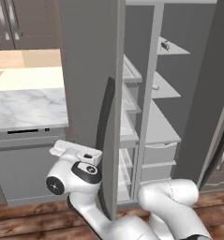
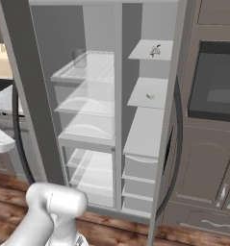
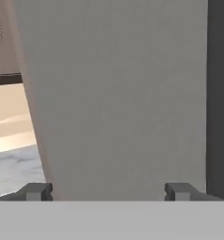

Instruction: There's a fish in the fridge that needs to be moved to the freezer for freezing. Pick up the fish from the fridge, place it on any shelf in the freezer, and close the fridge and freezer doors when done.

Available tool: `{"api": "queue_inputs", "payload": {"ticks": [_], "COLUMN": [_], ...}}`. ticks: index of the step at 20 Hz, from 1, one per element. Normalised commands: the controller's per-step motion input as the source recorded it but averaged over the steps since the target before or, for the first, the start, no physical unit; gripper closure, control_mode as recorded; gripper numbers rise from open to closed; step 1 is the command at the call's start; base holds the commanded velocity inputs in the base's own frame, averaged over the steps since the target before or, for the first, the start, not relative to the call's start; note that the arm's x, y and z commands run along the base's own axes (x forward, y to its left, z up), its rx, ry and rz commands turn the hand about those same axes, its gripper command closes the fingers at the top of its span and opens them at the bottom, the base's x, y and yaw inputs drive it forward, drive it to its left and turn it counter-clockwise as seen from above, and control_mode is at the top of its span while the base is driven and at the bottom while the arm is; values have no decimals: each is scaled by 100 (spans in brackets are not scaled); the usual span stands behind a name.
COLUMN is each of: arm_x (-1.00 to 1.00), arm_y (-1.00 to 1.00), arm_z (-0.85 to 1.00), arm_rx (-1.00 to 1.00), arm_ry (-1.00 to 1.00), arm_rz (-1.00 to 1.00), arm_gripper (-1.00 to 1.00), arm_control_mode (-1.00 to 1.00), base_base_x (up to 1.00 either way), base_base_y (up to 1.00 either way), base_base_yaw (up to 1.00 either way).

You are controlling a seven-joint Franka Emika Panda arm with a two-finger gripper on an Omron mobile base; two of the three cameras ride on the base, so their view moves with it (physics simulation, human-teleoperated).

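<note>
In the left base view the gripper (image 1: 66, 149) sat low, on the outer side of the left door (image 1: 87, 70), which stood swung open with its dark curved handle (image 1: 104, 140) just to the right of the jaws; the marble bench (image 1: 26, 108) lay behind and to their left. The fish (image 1: 165, 45), a tiny dark thing, rested on an upper shelf (image 1: 176, 49) of the right-hand compartment, high above and well to the right of the jaws, past the door's edge; its long axis was too small to tell. In the right base view the fish (image 2: 156, 50) lay on that top shelf (image 2: 145, 53) beside the open right door (image 2: 170, 120), with a clear jar (image 2: 79, 58) on a shelf of the other compartment. In the hand view the fingertips (image 3: 36, 191) stood wide apart, holding nothing, facing the flat grey door face (image 3: 118, 93) close ahead. Judging from this, the arm would need to clear the door's edge before reaching up and rightward; open room lay between the two doors.
</note>
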Motion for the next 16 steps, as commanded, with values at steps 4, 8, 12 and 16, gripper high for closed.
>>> {"api": "queue_inputs", "payload": {"ticks": [4,8,12,16], "arm_x": [56,58,57,61], "arm_y": [-57,-44,-46,-48], "arm_z": [0,0,0,0], "arm_rx": [3,1,2,3], "arm_ry": [9,5,2,1], "arm_rz": [-7,-6,-5,-4], "arm_gripper": [-100,-100,-100,-100], "arm_control_mode": [-100,-100,-100,-100], "base_base_x": [0,0,0,0], "base_base_y": [0,0,0,0], "base_base_yaw": [0,0,0,0]}}
